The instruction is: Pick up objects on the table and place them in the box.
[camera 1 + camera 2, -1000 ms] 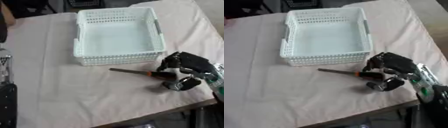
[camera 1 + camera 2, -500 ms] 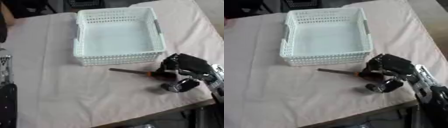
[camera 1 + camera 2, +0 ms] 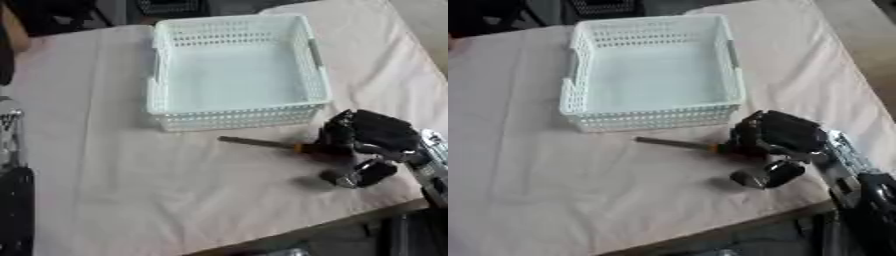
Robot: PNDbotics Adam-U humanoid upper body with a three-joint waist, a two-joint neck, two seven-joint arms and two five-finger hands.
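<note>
Little moved since earlier frame: right hand (image 3: 785,135) stays lower right, fingers over screwdriver (image 3: 682,145) handle, thumb apart. Shaft points left, lying on cloth (image 3: 131,185), just below basket (image 3: 236,75), outside it. Left hand (image 3: 10,150) at left edge, fingers unclear. Beige cloth covers table; dark floor beyond.

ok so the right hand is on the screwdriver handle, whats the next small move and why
Probably close the thumb and fingers on the handle first. The right hand has its fingers over, but its thumb still apart from, the handle end of the screwdriver, whose shaft looks to lie flat on the cloth just in front of the white basket. It has to clear that near wall before moving over the basket.
</note>
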